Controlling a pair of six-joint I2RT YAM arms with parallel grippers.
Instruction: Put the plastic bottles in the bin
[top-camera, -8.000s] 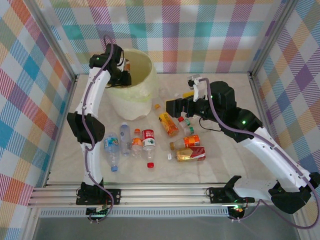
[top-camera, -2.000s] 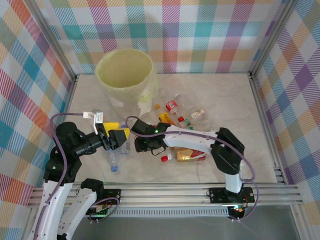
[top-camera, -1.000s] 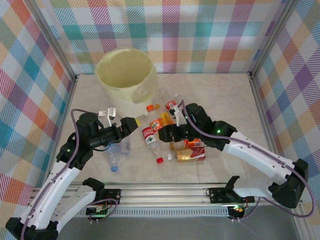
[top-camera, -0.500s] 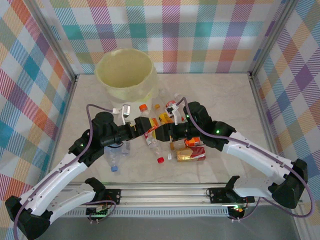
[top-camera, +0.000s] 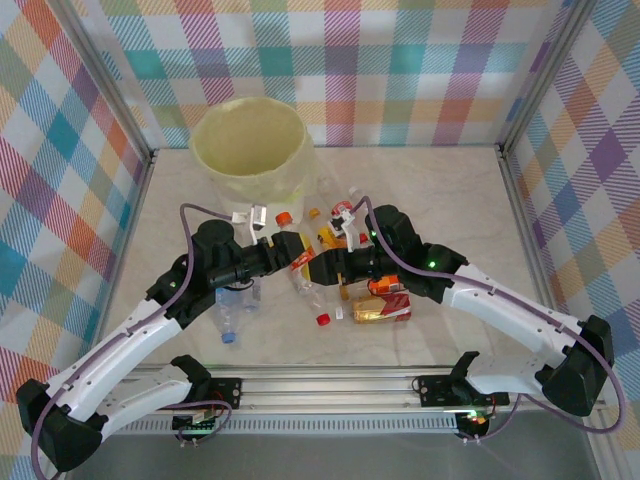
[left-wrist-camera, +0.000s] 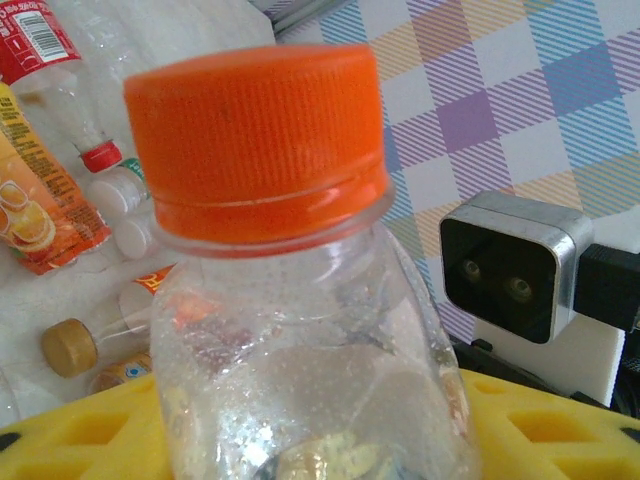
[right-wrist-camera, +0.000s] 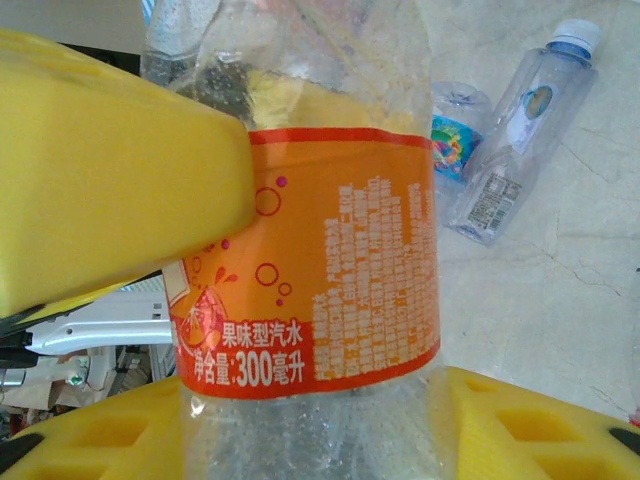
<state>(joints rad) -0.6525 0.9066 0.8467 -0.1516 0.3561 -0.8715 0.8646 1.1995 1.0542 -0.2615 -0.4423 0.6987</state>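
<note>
Plaid walls enclose a pale marbled table (top-camera: 450, 200). Mid-table, near the round pale-yellow bin (top-camera: 215, 165), a clear plastic bottle with orange cap and label (right-wrist-camera: 330, 250) is clamped just below its label by the right gripper (top-camera: 322, 268). The left gripper (top-camera: 290, 247) grips its shoulder. Other bottles (top-camera: 232, 300) lie around.

My left pincer (left-wrist-camera: 310, 440) had yellow pads (left-wrist-camera: 545, 420), the bottle (left-wrist-camera: 300, 330) was clear with an orange cap (left-wrist-camera: 255, 130) and an orange label (right-wrist-camera: 310, 260) printed white, the bin (top-camera: 252, 186) was pale yellow, the desk (top-camera: 450, 190) creamy marble, and the walls (top-camera: 420, 60) pastel plaid in pink, teal, orange and purple.
</note>
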